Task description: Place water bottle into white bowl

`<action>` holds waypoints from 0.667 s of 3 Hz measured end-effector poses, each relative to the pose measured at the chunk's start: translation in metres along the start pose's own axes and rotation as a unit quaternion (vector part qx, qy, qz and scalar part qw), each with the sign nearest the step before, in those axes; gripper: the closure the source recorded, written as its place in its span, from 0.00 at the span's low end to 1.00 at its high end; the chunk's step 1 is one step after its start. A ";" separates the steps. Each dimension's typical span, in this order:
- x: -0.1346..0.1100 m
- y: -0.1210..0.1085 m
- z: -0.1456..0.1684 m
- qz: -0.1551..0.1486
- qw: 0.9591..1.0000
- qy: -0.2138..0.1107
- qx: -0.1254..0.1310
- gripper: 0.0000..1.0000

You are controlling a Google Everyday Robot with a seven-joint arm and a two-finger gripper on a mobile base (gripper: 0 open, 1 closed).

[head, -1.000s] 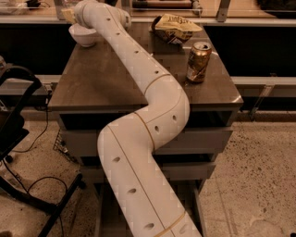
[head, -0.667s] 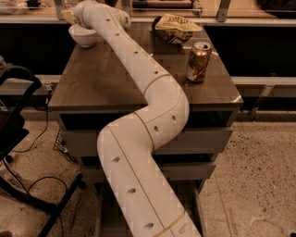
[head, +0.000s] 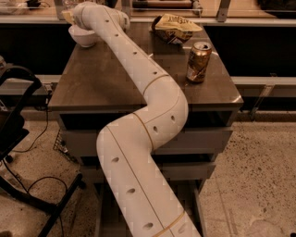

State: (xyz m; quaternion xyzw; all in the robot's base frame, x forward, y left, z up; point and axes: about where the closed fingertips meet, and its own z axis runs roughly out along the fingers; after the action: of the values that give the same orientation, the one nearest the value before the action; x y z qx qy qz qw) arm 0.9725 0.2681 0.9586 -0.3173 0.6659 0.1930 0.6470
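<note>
The white bowl (head: 83,37) stands at the far left corner of the dark table (head: 106,78). My arm reaches across the table to it. The gripper (head: 70,17) is at the arm's far end, right above the bowl's rim, and is mostly hidden behind the white wrist (head: 92,14). The water bottle is hidden behind the wrist; only a pale clear bit shows at the top edge, and I cannot tell what it is.
A gold-brown drink can (head: 198,62) stands upright near the table's right edge. A crumpled chip bag (head: 175,28) lies at the far right. A black chair frame (head: 18,120) and cables are on the floor at left. A counter runs behind the table.
</note>
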 end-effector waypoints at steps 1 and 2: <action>0.002 0.003 0.002 0.000 1.000 0.001 -0.002 0.06; 0.003 0.004 0.003 0.001 1.000 0.002 -0.002 0.00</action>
State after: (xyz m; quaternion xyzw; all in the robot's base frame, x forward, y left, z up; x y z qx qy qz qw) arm 0.9723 0.2723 0.9545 -0.3188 0.6669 0.1943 0.6449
